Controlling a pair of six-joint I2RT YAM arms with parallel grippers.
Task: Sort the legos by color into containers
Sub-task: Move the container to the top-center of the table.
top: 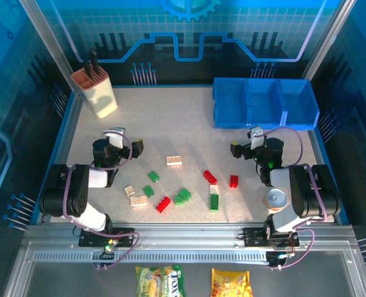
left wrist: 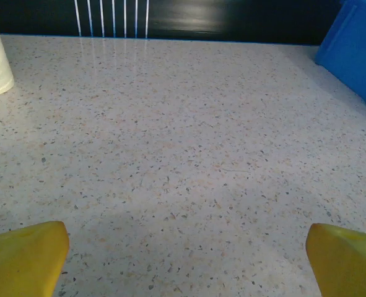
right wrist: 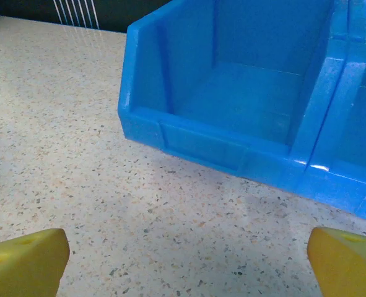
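Spread wide, empty: left gripper (left wrist: pixel 187 257), right gripper (right wrist: pixel 187 260). Small red, green, cream studded plastic bricks (top: pixel 184 195) scattered between and base-ward of both; bright blue three-bin plastic tray (top: pixel 263 102) just ahead of right

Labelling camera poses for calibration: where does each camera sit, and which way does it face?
Top external: above and behind the arms, looking down on table, legos and containers; left arm and right arm show.
Left wrist: on the left gripper, facing across the table; yellow fingertips show.
Right wrist: on the right gripper, facing the containers close up; yellow fingertips show.
Both wrist views share the containers.
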